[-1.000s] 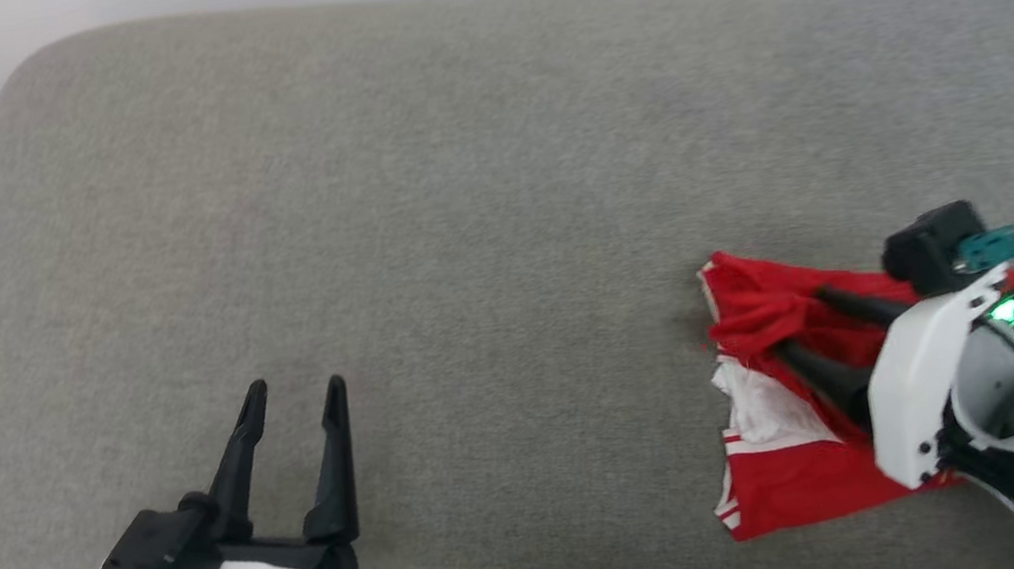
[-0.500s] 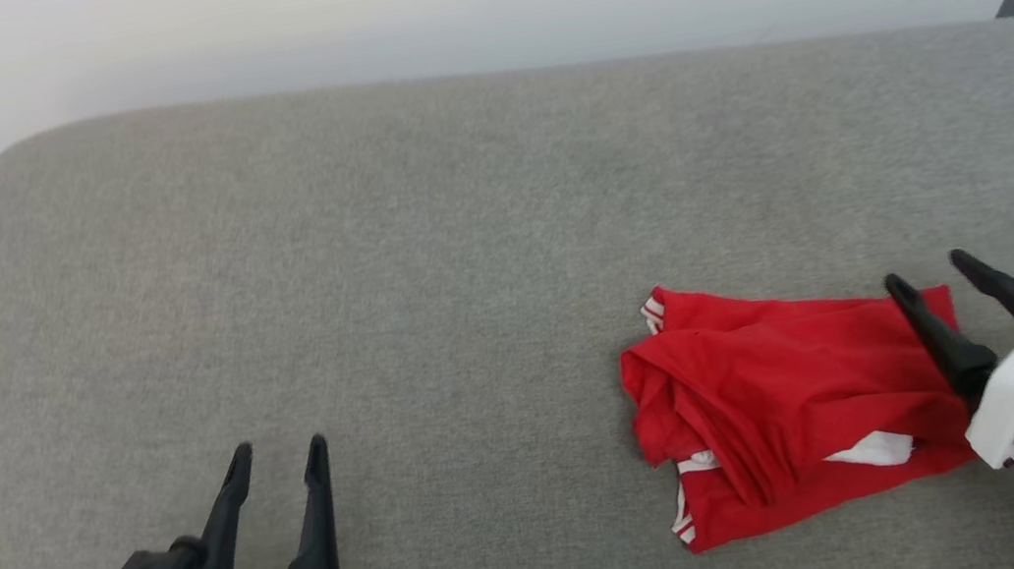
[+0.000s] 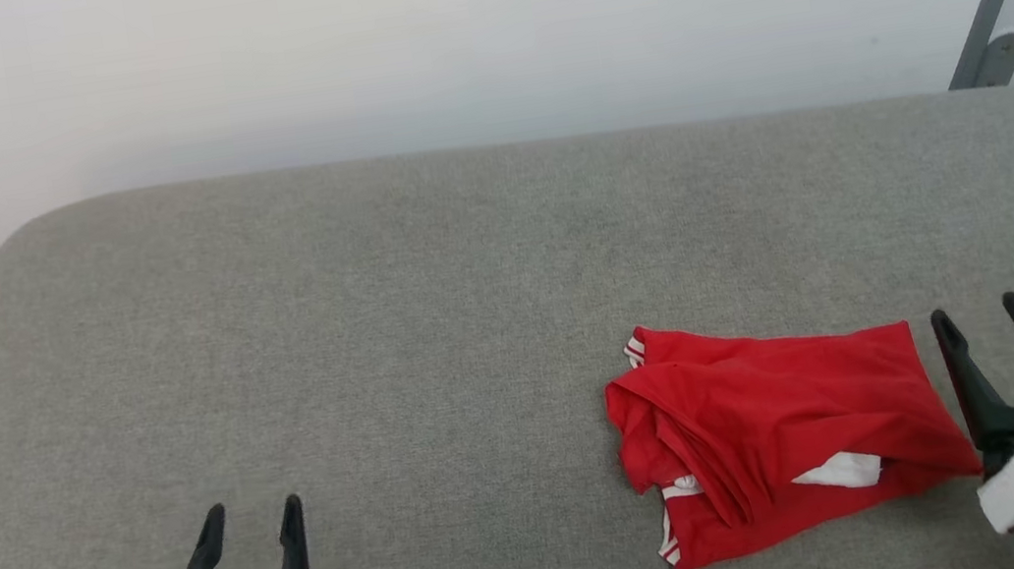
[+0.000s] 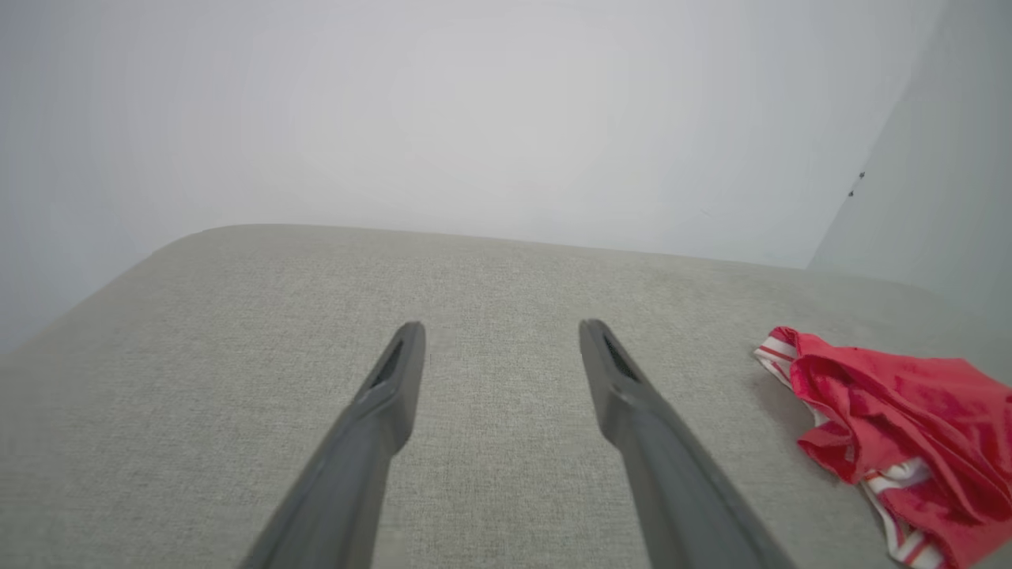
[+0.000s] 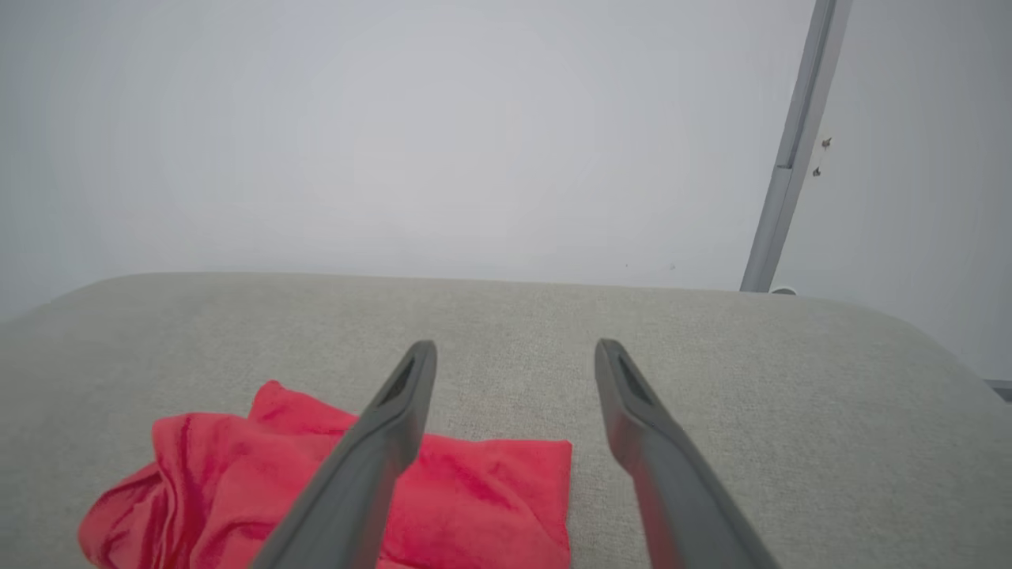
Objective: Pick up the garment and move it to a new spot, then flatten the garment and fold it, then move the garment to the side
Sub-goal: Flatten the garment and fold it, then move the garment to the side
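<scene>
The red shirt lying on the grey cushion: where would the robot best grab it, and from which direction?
On the red shirt, probably the bunched folds at its left end, pinched from above. They stand up off the grey cushion, while the right edge lies flat and gives little to pinch. The open right gripper is nearest, just beside that flat edge.

The shirt (image 4: 909, 411) runs off the lower right of the left wrist frame; in the right wrist frame a dark finger (image 5: 371, 466) hides part of it.
</scene>
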Motion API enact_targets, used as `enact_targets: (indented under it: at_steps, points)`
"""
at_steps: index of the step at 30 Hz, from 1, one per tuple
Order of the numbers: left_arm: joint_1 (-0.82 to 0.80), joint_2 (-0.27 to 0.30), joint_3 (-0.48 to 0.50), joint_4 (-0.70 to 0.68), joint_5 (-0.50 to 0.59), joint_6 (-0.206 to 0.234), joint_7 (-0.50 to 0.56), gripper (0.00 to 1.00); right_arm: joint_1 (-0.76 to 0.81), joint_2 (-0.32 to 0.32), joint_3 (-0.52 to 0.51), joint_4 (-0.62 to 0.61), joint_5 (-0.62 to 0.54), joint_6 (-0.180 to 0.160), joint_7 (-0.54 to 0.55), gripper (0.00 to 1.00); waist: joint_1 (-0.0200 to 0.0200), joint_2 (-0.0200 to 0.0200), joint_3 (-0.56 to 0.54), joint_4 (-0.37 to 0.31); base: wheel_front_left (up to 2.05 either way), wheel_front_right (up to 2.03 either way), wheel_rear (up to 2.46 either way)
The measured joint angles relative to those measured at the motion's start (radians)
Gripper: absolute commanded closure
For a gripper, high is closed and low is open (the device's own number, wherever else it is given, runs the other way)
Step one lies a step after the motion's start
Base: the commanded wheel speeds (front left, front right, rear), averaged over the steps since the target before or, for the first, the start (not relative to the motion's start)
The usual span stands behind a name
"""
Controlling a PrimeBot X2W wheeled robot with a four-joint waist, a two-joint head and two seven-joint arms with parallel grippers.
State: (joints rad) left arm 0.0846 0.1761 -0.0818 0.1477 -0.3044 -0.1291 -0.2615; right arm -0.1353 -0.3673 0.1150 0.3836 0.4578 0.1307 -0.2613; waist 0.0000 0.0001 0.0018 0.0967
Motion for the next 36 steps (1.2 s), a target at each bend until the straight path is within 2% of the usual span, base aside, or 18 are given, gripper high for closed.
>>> enact_targets:
  at_steps: [7, 15, 26, 29, 36]
  points:
    - [0.067, 0.014, 0.002, -0.08, 0.026, 0.0, 0.0, 0.0, 0.156, 0.078, -0.12, -0.153, -0.081, 0.0, 0.0, 0.0, 0.0, 0.0, -0.017, 0.008, 0.0, 0.0, 0.0]
    - [0.113, 0.008, 0.008, -0.151, 0.044, 0.0, 0.0, 0.0, 0.275, 0.125, -0.222, -0.229, -0.099, 0.0, 0.0, 0.0, 0.0, 0.0, -0.018, 0.021, 0.0, 0.0, 0.0]
    - [0.123, -0.006, 0.003, -0.163, 0.05, 0.0, 0.0, 0.0, 0.281, 0.121, -0.222, -0.234, -0.097, 0.0, 0.009, 0.0, 0.0, 0.0, -0.006, 0.019, 0.0, 0.0, 0.0]
    - [0.115, -0.013, 0.003, -0.166, 0.05, 0.0, 0.0, 0.0, 0.245, 0.116, -0.229, -0.216, -0.101, 0.0, 0.07, 0.0, 0.0, 0.0, 0.009, 0.017, 0.0, 0.0, 0.0]
    - [0.024, -0.05, -0.017, -0.159, 0.048, 0.0, 0.0, 0.0, 0.089, -0.013, -0.173, -0.212, -0.101, 0.0, 0.394, 0.0, 0.0, 0.0, 0.104, 0.029, 0.0, 0.0, 0.0]
